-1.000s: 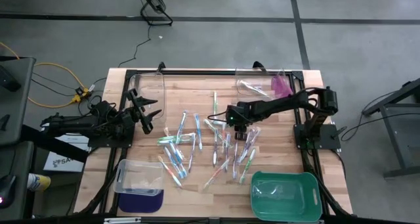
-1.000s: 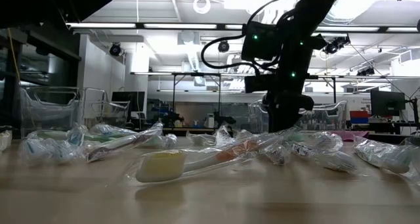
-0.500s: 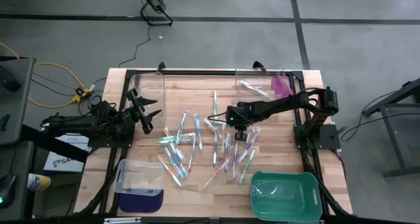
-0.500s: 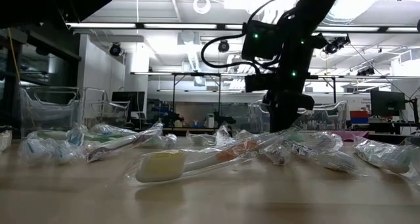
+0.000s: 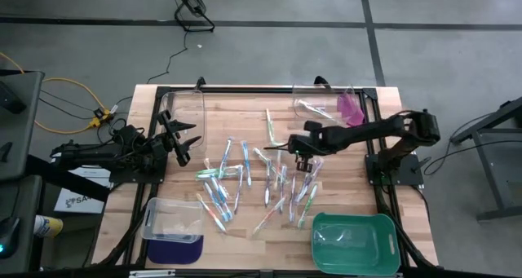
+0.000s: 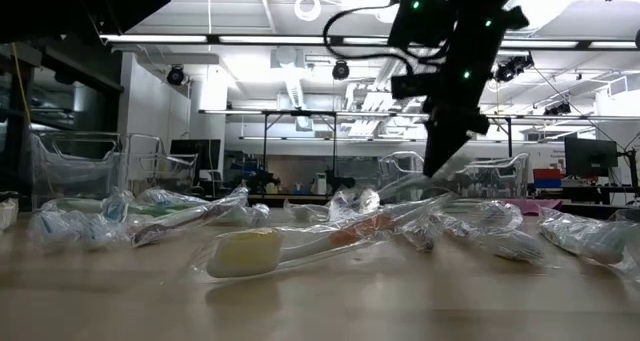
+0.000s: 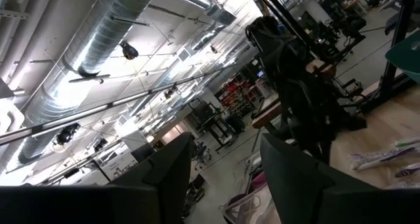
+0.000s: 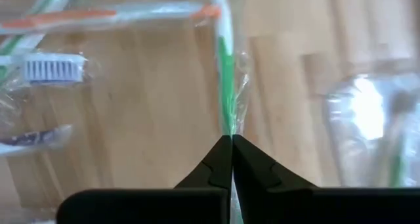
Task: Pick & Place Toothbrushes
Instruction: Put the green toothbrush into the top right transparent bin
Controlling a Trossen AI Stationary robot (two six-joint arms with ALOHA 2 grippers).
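Note:
Several wrapped toothbrushes (image 5: 245,180) lie scattered across the middle of the wooden table (image 5: 236,107); the low view shows them as a pile (image 6: 300,243). My right gripper (image 5: 287,151) hangs over the pile's far right part, shut on a green toothbrush (image 8: 226,66) in a clear wrapper. In the low view this gripper (image 6: 436,169) points steeply down. My left gripper (image 5: 184,141) waits at the table's left edge, raised and open (image 7: 223,178), with nothing between its fingers. My right gripper pinches one end of the green toothbrush's wrapper (image 8: 228,127) between its two fingertips. The fingers come from above, slanting from the table's right side, and lie along the toothbrush. The held end is lifted off the table. Whether the other end (image 8: 216,0) still rests there, I cannot tell.
A clear bin (image 5: 186,107) stands at the far left. Another clear bin (image 5: 320,105) at the far right holds a toothbrush and a pink piece. A third clear bin (image 5: 173,218) sits at the near left, a green tray (image 5: 355,241) at the near right.
My right gripper has risen from the pile and drawn back toward the table's right edge, tipping a little. The green toothbrush's held end has come up with it. The rest of the pile has stayed in place.

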